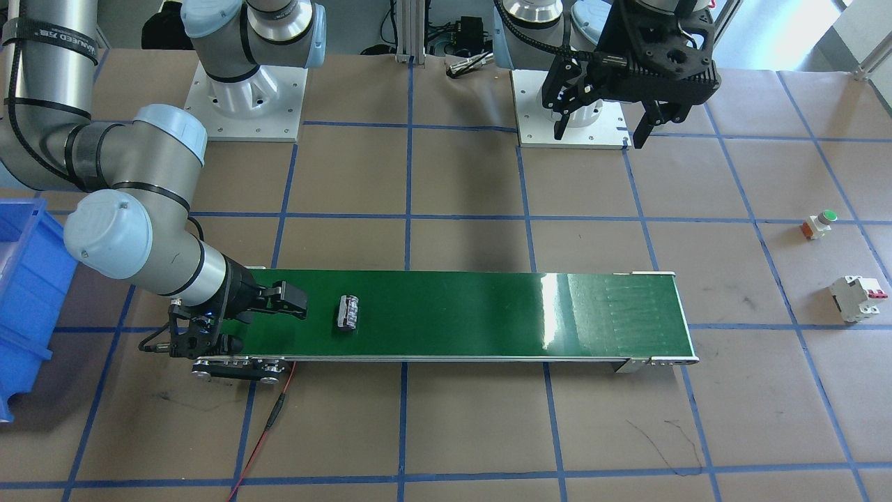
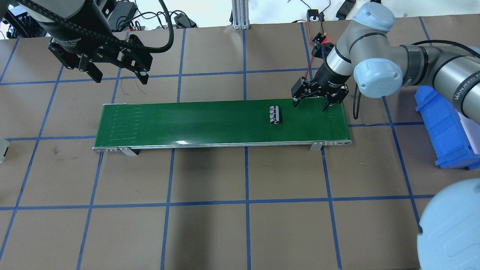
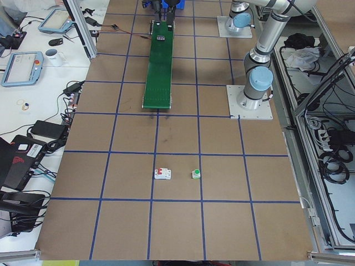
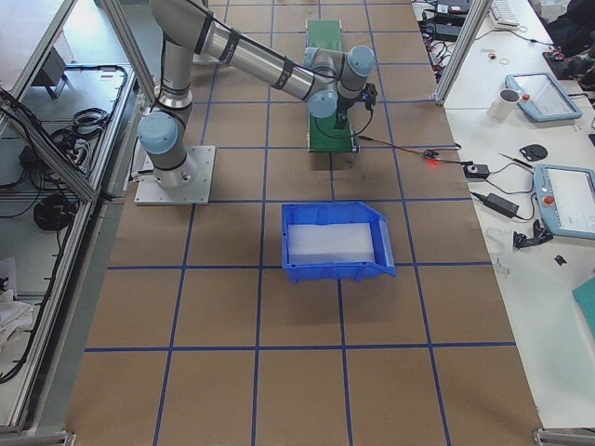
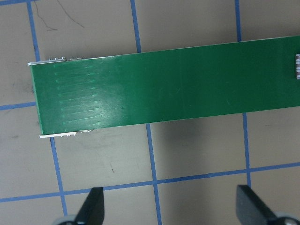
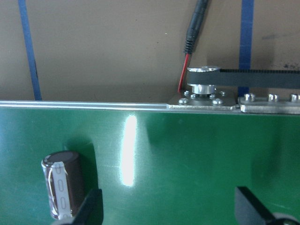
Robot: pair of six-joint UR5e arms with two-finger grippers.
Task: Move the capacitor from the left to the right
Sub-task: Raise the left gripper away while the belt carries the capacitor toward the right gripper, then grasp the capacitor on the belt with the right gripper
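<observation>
Two grippers in view, both empty. Capacitor (image 1: 348, 312) lies on its side on the green belt (image 1: 488, 314), toward the robot's right end, long axis across the belt. Overhead shows it (image 2: 275, 114) just short of the R gripper, not touching. Dark sleeve w/ pale markings, silvery end cap.

R gripper (image 2: 313, 100) hangs low over the belt's right end, fingers spread wide, nothing between them. R wrist cam: capacitor (image 6: 63, 184) sits at lower left, next to the left fingertip (image 6: 89, 208); can't tell if they touch. Other fingertip (image 6: 251, 206) well apart at lower right. Same cam shows the belt's metal edge rail, a pulley (image 6: 202, 82) w/ toothed black drive belt, and a red wire (image 6: 183, 70) running to it.

L gripper (image 2: 116, 73) is high, beside the belt's long edge, near its left end, fingers wide open, holding nothing. L wrist cam looks straight down on the belt's left end (image 5: 154, 89); both fingertips (image 5: 91, 206) show at the bottom edge over brown table. A sliver of the capacitor (image 5: 297, 65) shows at that frame's right edge.

Off the belt, on the robot's left part of the table: white breaker (image 1: 858, 298) w/ red tabs and green-capped button (image 1: 819, 223), near each other, well apart from the belt. Blue bin (image 4: 337, 242) sits beyond the belt's right end. Table (image 2: 240, 225) is brown w/ blue tape grid.
</observation>
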